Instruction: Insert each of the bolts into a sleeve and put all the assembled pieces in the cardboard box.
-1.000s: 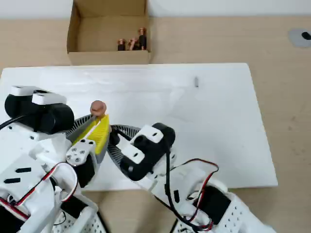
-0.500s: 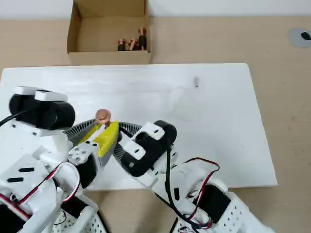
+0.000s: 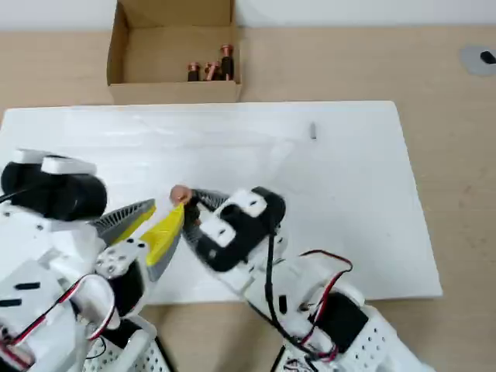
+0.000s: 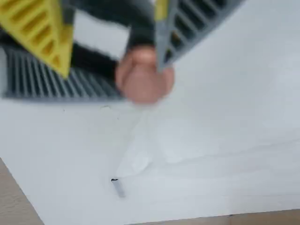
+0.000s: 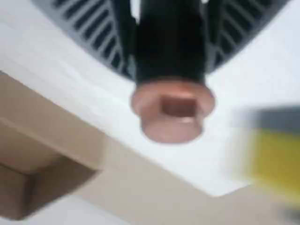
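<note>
On my right wrist feed, the right tool is closed on a black sleeve, its grey jaws pressed to either side. A bolt sits in the sleeve with its copper head sticking out past the jaws. From the overhead camera that copper head is over the white sheet, in the near-left part of the bench.

The left tool is open and has hold of nothing, its yellow jaw and grey jaw spread apart. The tip of the yellow jaw is just beside the bolt head. On the left wrist feed the grey jaw's tip overlaps the head, but I cannot tell whether it touches.

The cardboard box stands at the far edge, off the sheet, with several assembled pieces standing in its right corner. A small grey piece lies alone on the sheet, well apart from both tools.
</note>
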`<state>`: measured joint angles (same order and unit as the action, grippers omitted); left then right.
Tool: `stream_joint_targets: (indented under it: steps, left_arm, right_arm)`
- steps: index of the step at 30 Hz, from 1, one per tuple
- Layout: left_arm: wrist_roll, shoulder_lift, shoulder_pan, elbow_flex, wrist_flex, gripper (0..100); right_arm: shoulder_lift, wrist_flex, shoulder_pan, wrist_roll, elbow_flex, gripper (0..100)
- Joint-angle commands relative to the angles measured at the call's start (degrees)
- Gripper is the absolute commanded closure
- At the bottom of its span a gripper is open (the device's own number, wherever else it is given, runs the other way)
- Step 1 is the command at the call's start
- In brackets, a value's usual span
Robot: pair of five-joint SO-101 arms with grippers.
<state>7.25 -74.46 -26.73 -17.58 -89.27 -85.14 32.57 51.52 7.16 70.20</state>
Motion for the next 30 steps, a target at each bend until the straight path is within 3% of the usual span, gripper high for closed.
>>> stream_joint_targets:
  steps: [1,4,8,17,22,26,30]
  left_arm:
    - [-0.4,0.6,-0.2,3.9,-3.8,87]
    - [-6.9,0.0,2.7,2.9,-6.3,87]
    - [-14.3,0.0,12.9,0.6,-7.4,87]
    - [-14.9,-10.1,28.7,-9.3,-7.4,87]
    - [-15.5,-21.8,34.7,-15.3,-3.3,87]
    - [-20.9,-30.4,37.7,-24.0,0.8,87]
    - [-22.9,-29.7,41.1,-26.3,3.7,87]
  right_arm:
    - [5.8,-5.0,-5.9,0.0,-5.4,98.9]
    - [18.3,-9.8,-10.3,0.0,-12.9,98.9]
    - [37.9,-13.9,-14.1,0.0,-27.4,98.9]
    - [74.7,-20.3,-20.0,-0.3,-57.8,98.9]
    - [93.0,-24.9,-23.5,-0.4,-72.0,98.9]
    - [107.5,-27.8,-25.7,-0.4,-84.7,98.9]
    - [120.1,-27.6,-26.7,-0.4,-97.5,98.9]
